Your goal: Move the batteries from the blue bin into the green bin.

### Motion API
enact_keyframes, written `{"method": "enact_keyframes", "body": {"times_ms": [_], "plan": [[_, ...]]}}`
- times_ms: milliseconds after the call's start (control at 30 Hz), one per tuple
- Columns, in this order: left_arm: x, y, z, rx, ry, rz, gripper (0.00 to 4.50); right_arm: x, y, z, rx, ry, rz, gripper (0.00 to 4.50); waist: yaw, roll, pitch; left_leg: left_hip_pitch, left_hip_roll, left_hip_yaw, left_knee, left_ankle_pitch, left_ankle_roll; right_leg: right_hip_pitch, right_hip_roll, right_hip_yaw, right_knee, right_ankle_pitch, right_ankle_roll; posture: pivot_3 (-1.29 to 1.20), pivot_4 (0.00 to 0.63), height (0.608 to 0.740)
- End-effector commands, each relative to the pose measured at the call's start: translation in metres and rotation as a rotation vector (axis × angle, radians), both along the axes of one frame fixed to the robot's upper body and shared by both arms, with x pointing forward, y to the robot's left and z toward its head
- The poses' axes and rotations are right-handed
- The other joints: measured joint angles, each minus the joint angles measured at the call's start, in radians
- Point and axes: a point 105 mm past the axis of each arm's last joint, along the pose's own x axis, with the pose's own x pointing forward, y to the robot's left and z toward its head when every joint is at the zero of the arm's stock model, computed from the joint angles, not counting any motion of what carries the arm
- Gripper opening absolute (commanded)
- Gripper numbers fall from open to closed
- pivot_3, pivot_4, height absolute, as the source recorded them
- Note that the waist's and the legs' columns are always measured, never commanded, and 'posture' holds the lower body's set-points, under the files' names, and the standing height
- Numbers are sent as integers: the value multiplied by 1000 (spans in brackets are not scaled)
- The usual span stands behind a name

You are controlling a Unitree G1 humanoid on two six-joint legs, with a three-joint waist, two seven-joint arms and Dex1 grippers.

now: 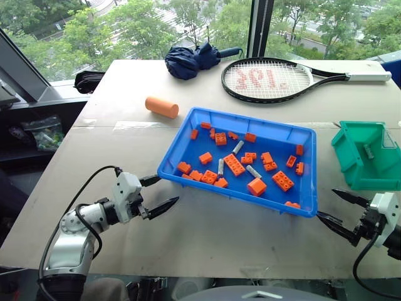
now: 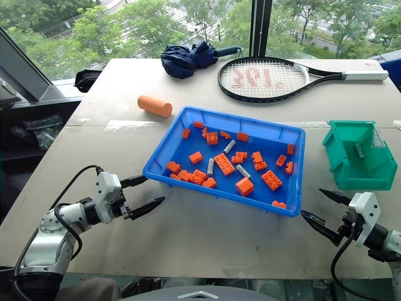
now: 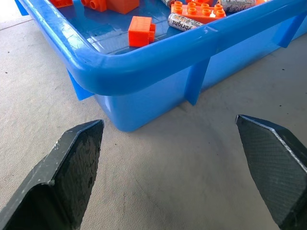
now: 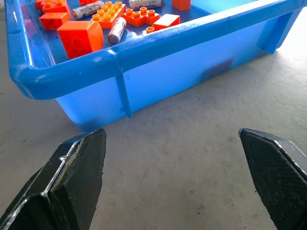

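Both black two-fingered grippers, left point(image 1: 160, 193) and right point(image 1: 338, 210), gape empty at near corners of the shallow bright-blue plastic bin point(image 1: 188, 123); slim silver batteries point(image 1: 220, 166) lie mid-tray, long axes roughly near-far; deep teal-green plastic bin point(image 1: 351, 164) stands right, nearer the right arm.

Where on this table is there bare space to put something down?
Bare patches: the table in front of the blue bin, between the two open grippers, and the left side below the orange cylinder. It is crowded inside the bin and at the back, by the racket and umbrella.
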Motion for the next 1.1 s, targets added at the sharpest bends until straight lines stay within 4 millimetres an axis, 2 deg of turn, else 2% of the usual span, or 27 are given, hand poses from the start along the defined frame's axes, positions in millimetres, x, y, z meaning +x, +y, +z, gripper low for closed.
{"method": "enact_keyframes", "body": {"times_ms": [33, 533, 800, 1000, 1100], "plan": [[-2, -4, 9, -9, -35, -24, 4500, 2, 0, 7, -15, -28, 20, 4471, 0, 0, 0, 0, 0, 0, 0, 0, 0, 0, 0, 0, 0, 0, 0, 0, 150, 740], [-1, -5, 10, -32, -39, -32, 4500, 6, -8, 15, -24, -51, -18, 4471, 0, 0, 0, 0, 0, 0, 0, 0, 0, 0, 0, 0, 0, 0, 0, 0, 150, 740], [-6, 0, 12, -29, -29, -38, 4500, -2, -15, 17, -32, -44, -28, 4471, 0, 0, 0, 0, 0, 0, 0, 0, 0, 0, 0, 0, 0, 0, 0, 0, 150, 740], [-18, 12, 31, -80, 18, -101, 4500, -13, -18, 44, -48, -85, -15, 4471, -1, 0, 1, -1, 0, 0, -1, 0, 0, -1, 0, 0, 0, 0, 0, 0, 150, 740], [-23, 4, 60, -120, 38, -224, 4500, -9, -8, 66, -61, -95, 40, 4471, -1, 0, 2, -1, 1, 0, -1, 0, 0, -1, 0, 0, -1, 0, 0, 0, 150, 740]]}}
